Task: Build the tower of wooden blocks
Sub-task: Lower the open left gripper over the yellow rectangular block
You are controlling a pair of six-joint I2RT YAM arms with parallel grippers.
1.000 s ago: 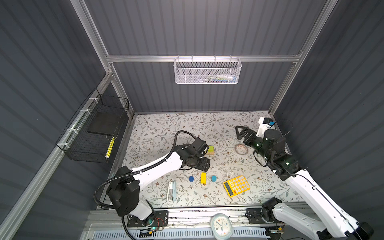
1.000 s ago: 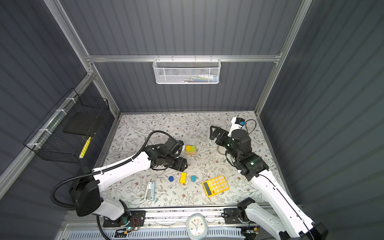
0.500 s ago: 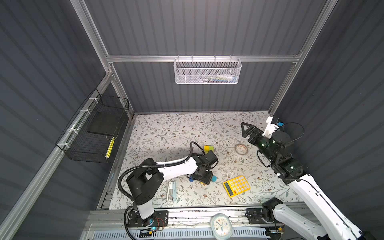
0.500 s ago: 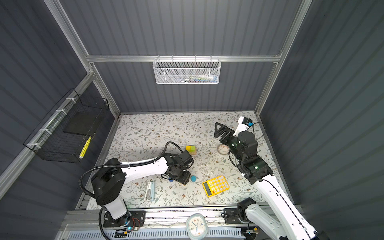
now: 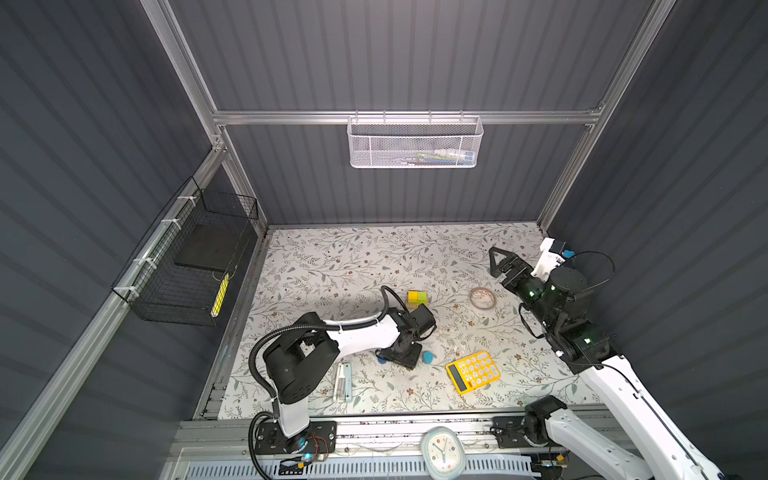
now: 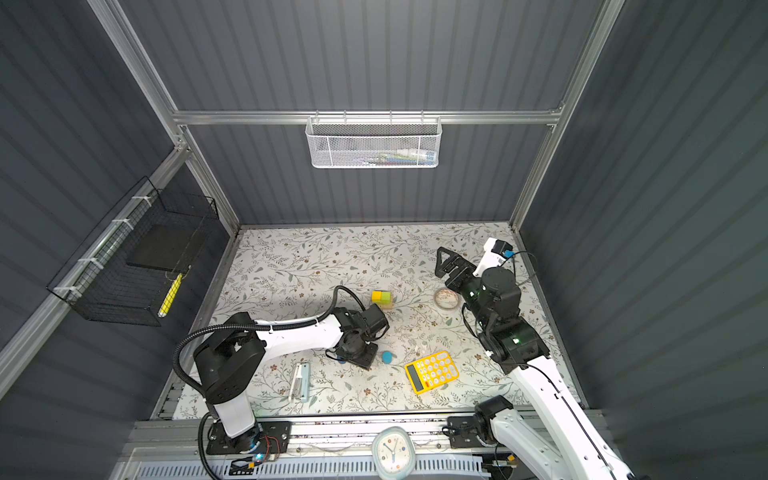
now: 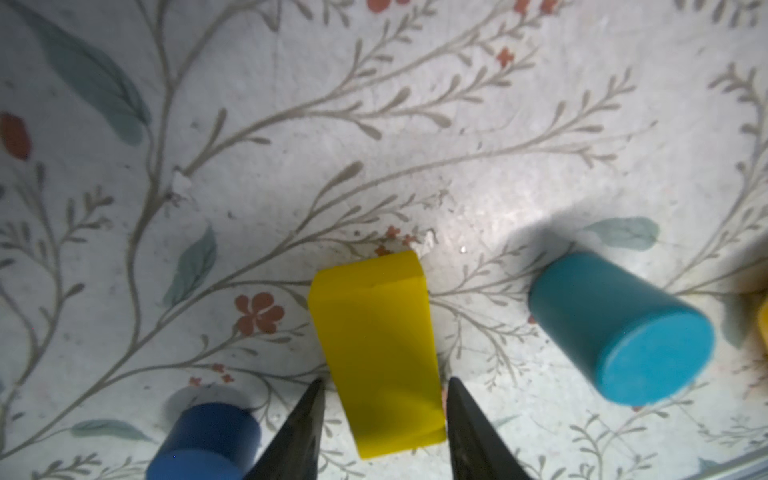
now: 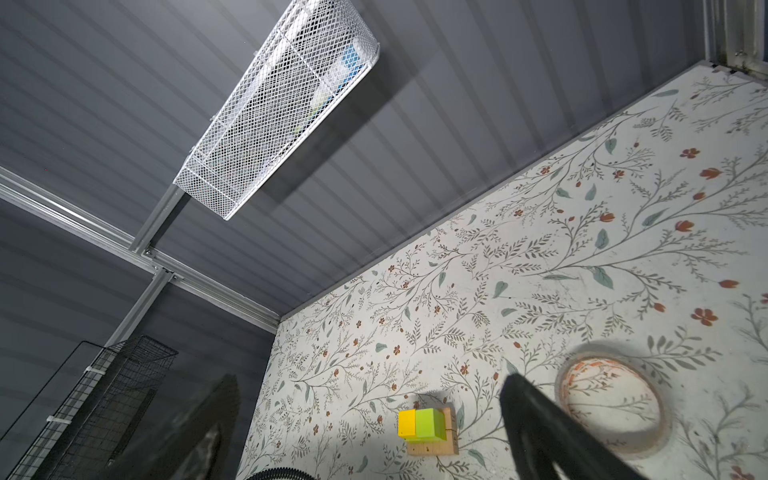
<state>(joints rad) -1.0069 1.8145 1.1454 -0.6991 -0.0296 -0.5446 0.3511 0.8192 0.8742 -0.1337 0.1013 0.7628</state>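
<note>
the left pincer (image 7: 384,380) has dropped over the yellow bar (image 7: 374,353), tips closing in but not yet clamped; the right pincer (image 5: 495,261) gapes empty; a grasp for the tower looks near

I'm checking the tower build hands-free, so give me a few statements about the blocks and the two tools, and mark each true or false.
1. The left tool straddles the yellow bar. True.
2. The right tool holds the tape roll. False: it is open and empty; the roll lies on the table.
3. A yellow cube and a green cube sit side by side on a tan block. True.
4. The calculator rests on the blocks. False: it lies alone on the table.
</note>
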